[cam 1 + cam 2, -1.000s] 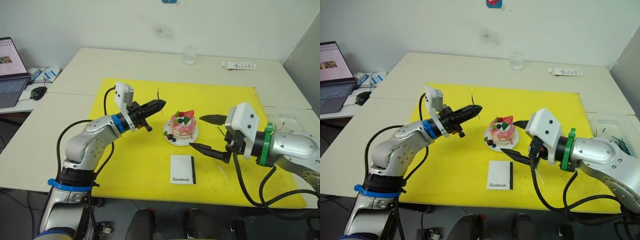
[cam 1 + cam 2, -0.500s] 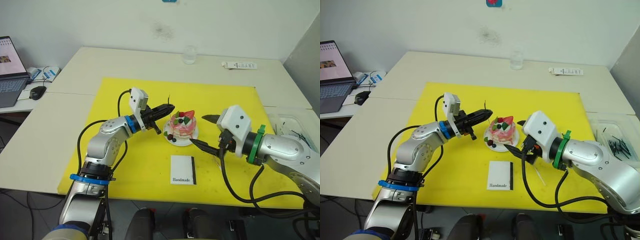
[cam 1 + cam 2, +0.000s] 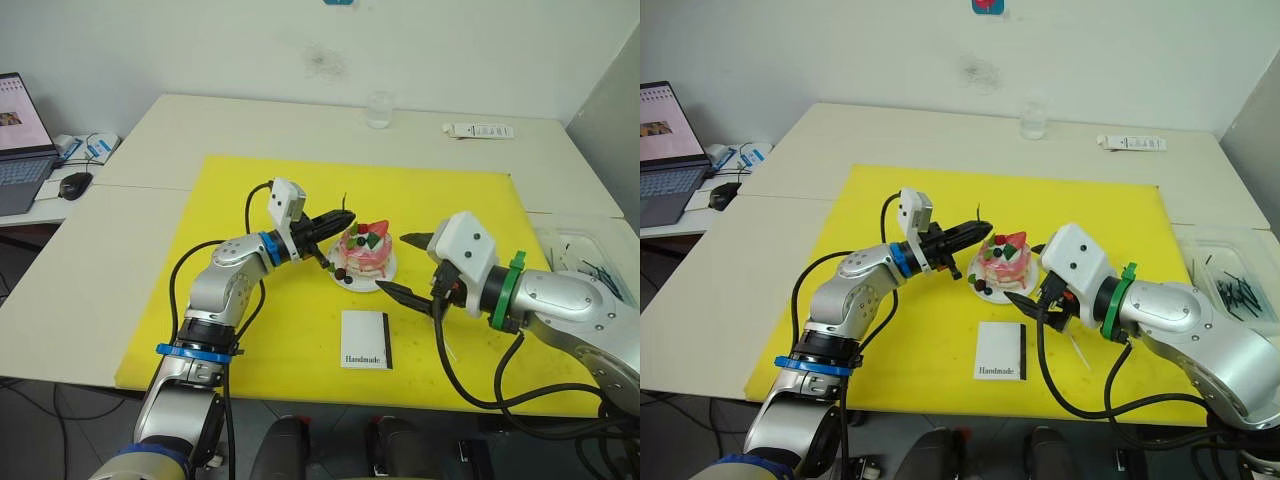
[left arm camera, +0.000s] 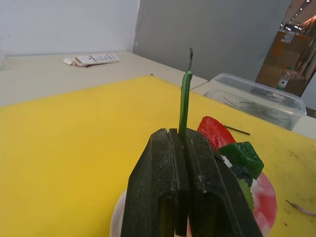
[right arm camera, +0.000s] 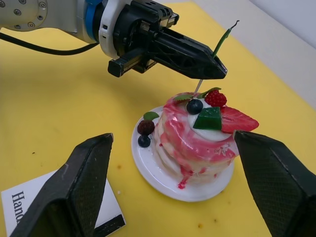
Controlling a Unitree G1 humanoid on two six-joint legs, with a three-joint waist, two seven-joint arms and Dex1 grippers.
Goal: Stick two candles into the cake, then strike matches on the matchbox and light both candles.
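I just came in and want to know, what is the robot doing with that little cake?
The left gripper is shut on a thin green candle and holds it just over the top of the pink cake, ready to push it in. The right gripper waits open beside the cake. The matchbox lies on the yellow mat.

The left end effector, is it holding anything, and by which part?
Yes. The left end effector is shut on a candle, pinching its lower part, so most of it stands out above the fingertips, at the cake.
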